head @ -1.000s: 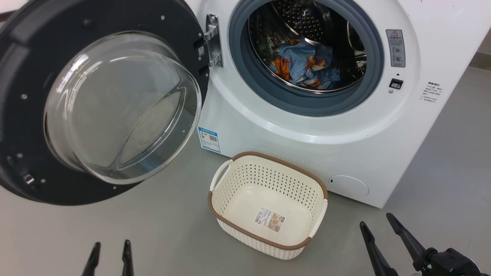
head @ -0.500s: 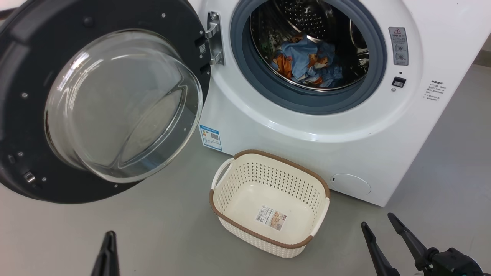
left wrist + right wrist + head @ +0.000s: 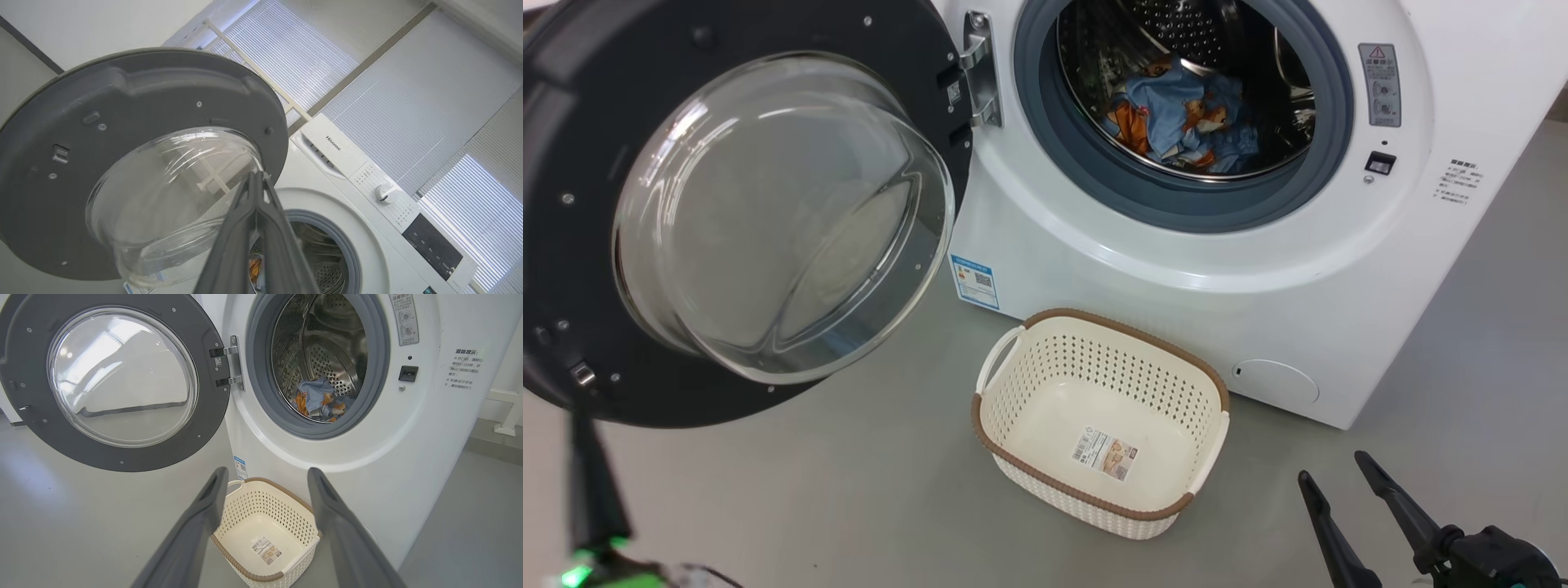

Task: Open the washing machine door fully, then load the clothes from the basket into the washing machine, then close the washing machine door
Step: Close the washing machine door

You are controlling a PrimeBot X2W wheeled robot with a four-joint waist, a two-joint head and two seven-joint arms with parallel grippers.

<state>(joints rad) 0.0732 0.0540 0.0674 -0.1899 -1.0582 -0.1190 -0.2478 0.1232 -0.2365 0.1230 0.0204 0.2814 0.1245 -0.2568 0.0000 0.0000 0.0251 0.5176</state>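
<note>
The washing machine door (image 3: 572, 269) stands swung open at the left, its glass bowl facing me. The washing machine (image 3: 1176, 269) has the blue, orange-printed clothes (image 3: 1184, 122) lying in its steel drum. The basket (image 3: 1094, 367) sits empty on the floor in front of the washer, a label on its bottom. My left gripper (image 3: 578, 423) is shut on nothing, blurred, just under the door's lower left edge. In the left wrist view its closed fingers (image 3: 257, 176) point up at the door's glass (image 3: 163, 196). My right gripper (image 3: 1331, 467) stands open at the lower right, to the right of the basket (image 3: 265, 502).
Grey floor (image 3: 849, 490) spreads around the basket and under the door. The washer's round flap (image 3: 1274, 382) is low on its front, near the basket. Window blinds (image 3: 408, 102) and a white frame rise behind the washer (image 3: 339, 171).
My left gripper has shut and swung left and up, to the door's lower edge. The head view has shifted slightly. The right gripper, basket and clothes stay put.
</note>
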